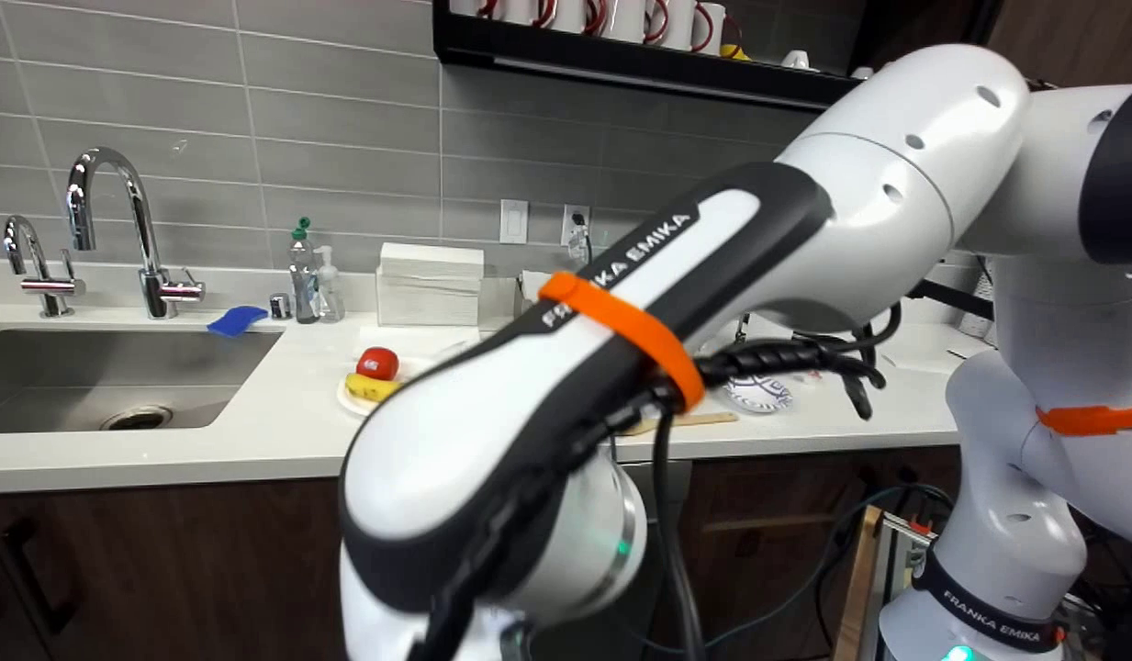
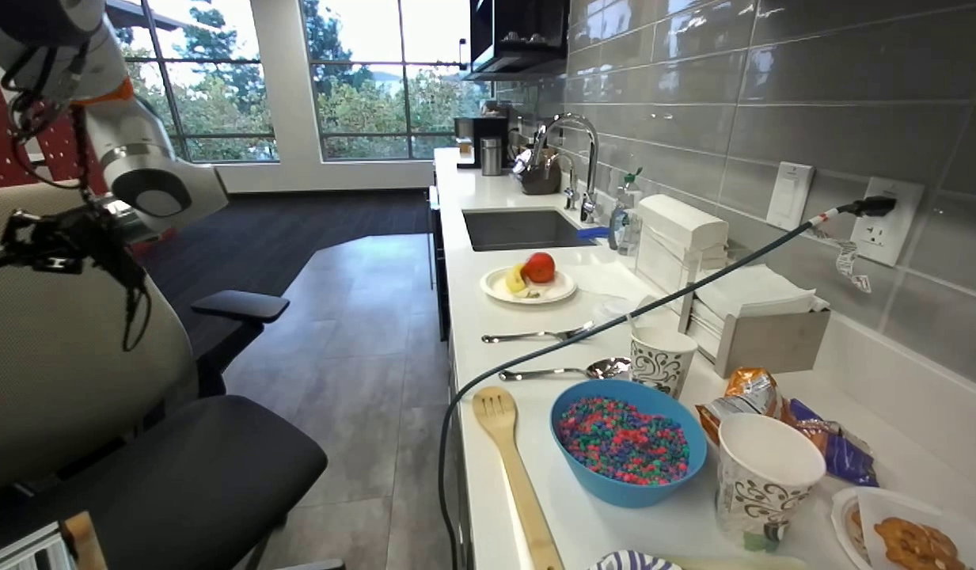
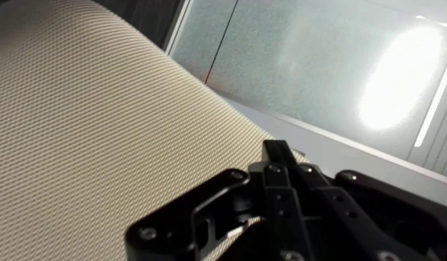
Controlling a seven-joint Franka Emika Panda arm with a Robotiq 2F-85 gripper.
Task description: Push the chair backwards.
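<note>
The chair (image 2: pixel 76 356) shows in an exterior view at the left. It has a beige mesh back, a black seat (image 2: pixel 203 467) and a black armrest (image 2: pixel 241 305). My gripper (image 2: pixel 1 260) is in front of the upper part of the backrest in that view. In the wrist view the beige mesh (image 3: pixel 118 127) fills the left and middle. The closed fingertips (image 3: pixel 279 150) overlap the mesh near its edge, with nothing between them. I cannot tell whether they touch it. In an exterior view the arm (image 1: pixel 492 441) shows, but the gripper and chair are out of view.
A white counter (image 2: pixel 472 317) with a blue bowl (image 2: pixel 630 491), cups, cutlery and a fruit plate (image 2: pixel 495 294) runs along the tiled wall. A dark cable (image 2: pixel 456 412) hangs across the counter edge. Grey floor (image 2: pixel 353 396) lies between chair and counter. A wooden-edged frame (image 1: pixel 855 588) stands by the robot base.
</note>
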